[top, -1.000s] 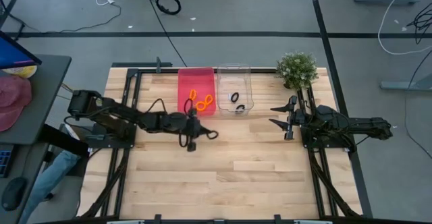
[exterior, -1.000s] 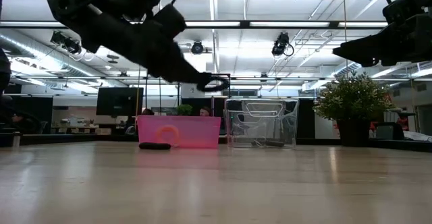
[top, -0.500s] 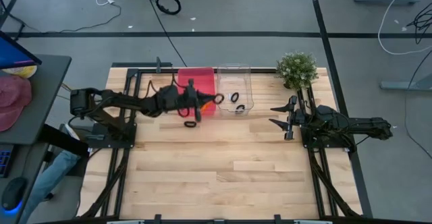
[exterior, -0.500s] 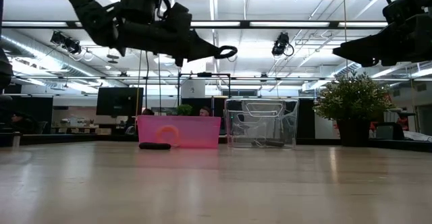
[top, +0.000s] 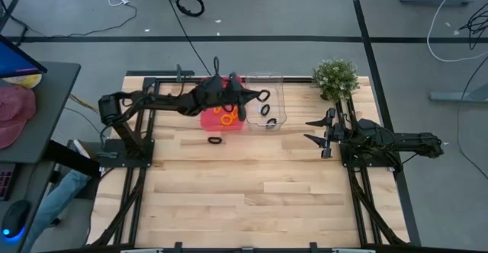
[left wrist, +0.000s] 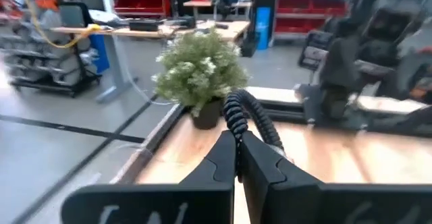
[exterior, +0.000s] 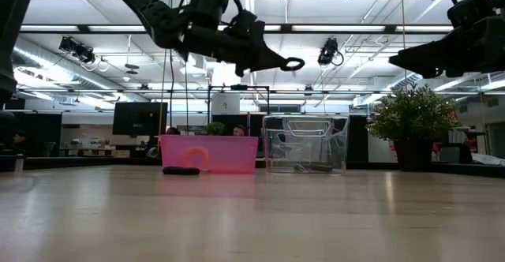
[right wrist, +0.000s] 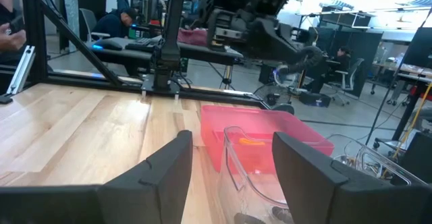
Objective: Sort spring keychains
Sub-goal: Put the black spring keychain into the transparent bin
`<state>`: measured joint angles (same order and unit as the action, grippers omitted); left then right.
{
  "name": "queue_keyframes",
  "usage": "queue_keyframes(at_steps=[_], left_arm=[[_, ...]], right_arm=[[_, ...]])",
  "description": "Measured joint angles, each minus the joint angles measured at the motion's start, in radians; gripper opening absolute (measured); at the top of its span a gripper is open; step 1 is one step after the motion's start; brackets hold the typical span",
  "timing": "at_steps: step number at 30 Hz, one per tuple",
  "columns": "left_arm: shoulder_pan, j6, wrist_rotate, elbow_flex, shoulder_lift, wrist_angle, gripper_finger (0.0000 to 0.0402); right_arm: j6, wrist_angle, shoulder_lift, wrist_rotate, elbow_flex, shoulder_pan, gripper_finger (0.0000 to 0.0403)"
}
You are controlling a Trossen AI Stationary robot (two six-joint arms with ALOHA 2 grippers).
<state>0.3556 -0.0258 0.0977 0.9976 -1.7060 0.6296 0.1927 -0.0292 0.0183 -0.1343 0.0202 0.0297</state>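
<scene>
Your left hand [top: 255, 97] is raised above the bench [top: 259, 200], over the left wall of the clear bin [top: 264, 81] at the far edge. Its fingers are pinched together on a black spring keychain [top: 264, 95], which sticks out past the fingertips; the left wrist view shows the coil [left wrist: 248, 119] clamped between the two dark fingers [left wrist: 223, 160].

Two more black keychains [top: 268, 116] lie inside the clear bin. Just beside it, the pink bin [top: 226, 123] holds three orange keychains [top: 226, 114]. One black keychain [top: 214, 139] lies on the bare bench, close in front of the pink bin and outside it.

Your right hand [top: 316, 132] waits over the right side of the bench, near the potted plant [top: 335, 78] at the far right corner. Its fingers stand apart and hold nothing.
</scene>
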Motion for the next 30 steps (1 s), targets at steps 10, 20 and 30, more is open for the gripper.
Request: queue_keyframes(at_steps=[10, 20, 30], left_arm=[[0.022, 0.014, -0.047, 0.039, -0.009, -0.045, 0.0059], [0.022, 0.068, -0.033, 0.04, -0.008, -0.134, 0.0223], [-0.048, 0.043, 0.012, 0.04, 0.041, -0.461, 0.0242]], right_arm=[[0.0, 0.0, 0.0, 0.0, 0.0, 0.0, 0.0208], [0.0, 0.0, 0.0, 0.0, 0.0, 0.0, 0.0208], [0.0, 0.0, 0.0, 0.0, 0.0, 0.0, 0.0208]])
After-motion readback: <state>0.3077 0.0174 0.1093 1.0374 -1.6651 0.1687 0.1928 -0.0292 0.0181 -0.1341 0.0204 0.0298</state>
